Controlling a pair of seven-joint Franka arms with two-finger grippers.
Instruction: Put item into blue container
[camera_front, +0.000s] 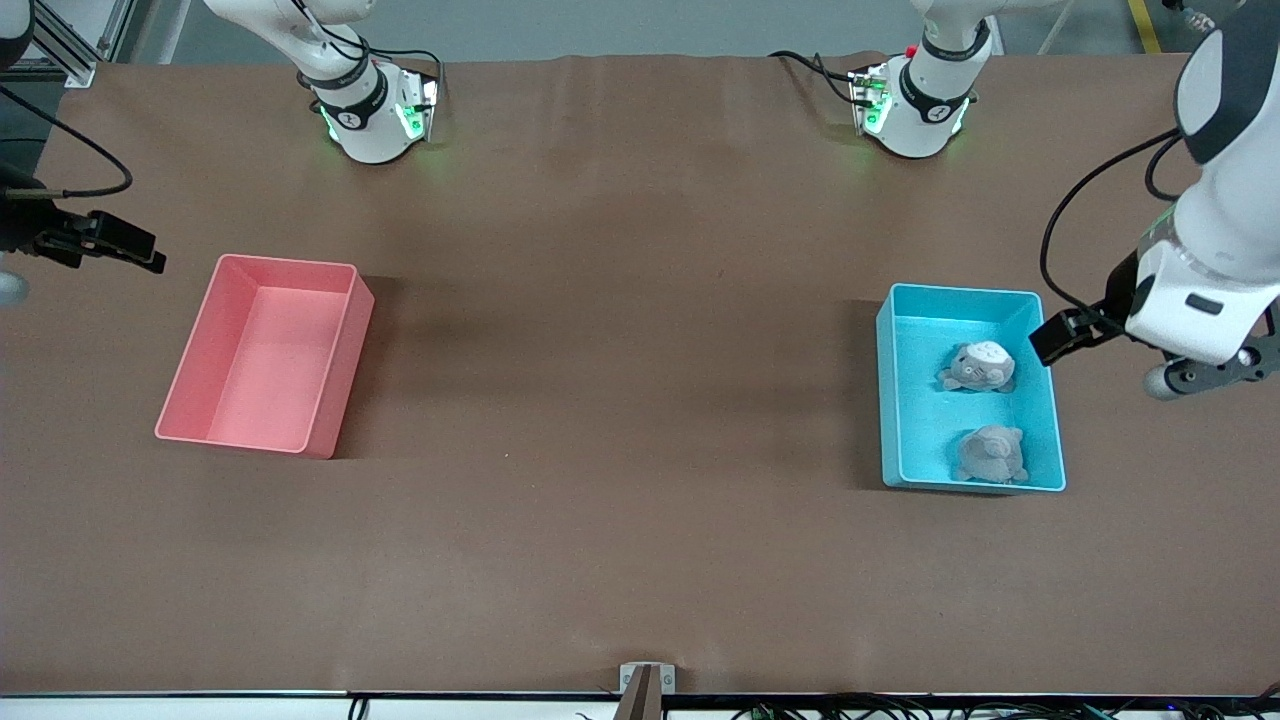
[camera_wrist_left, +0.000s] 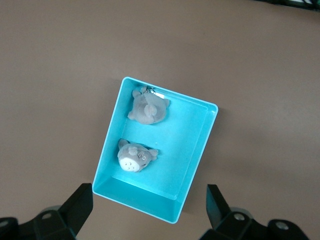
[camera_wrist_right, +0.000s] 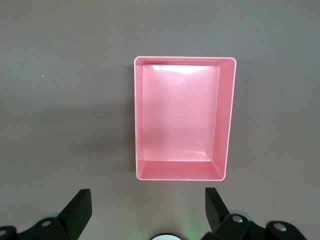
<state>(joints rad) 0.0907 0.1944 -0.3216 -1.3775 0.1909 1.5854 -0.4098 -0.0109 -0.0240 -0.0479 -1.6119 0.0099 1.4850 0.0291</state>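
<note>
The left gripper (camera_wrist_left: 145, 210) is hanging in the air with its two black fingers spread wide and nothing between them. In the front view it (camera_front: 1062, 335) is sitting just off the rim of the light blue rectangular plastic bin with rounded corners (camera_front: 893, 400), at the side toward the left arm's end of the table. From the wrist camera the blue bin (camera_wrist_left: 107, 150) is lying below and ahead of the open fingers (camera_wrist_left: 79, 206), well apart from them.

Two small grey plush animal toys are resting on the bin floor. One, with a pale face and belly showing (camera_front: 977, 367) (camera_wrist_left: 135, 157), is lying closest under the gripper. The other, back up (camera_front: 990, 455) (camera_wrist_left: 148, 108), is lying nearer the front camera in the same bin. They are apart from each other and neither is touching the gripper. (Judgement: released jaws over a loaded bin are suggesting the deposit is finished; no loose item is showing on the brown table covering (camera_front: 620, 400).)

The right gripper (camera_wrist_right: 145, 212) is also standing open and empty, waiting high up near the right arm's end of the table. Its camera is looking straight down on the pink rectangular plastic bin of the same shape (camera_wrist_right: 184, 117) (camera_front: 262, 352), which is holding nothing. That arm is being kept clear, probably so the two arms are not crowding one another.

Next step, as a guess: lift the left arm away.
</note>
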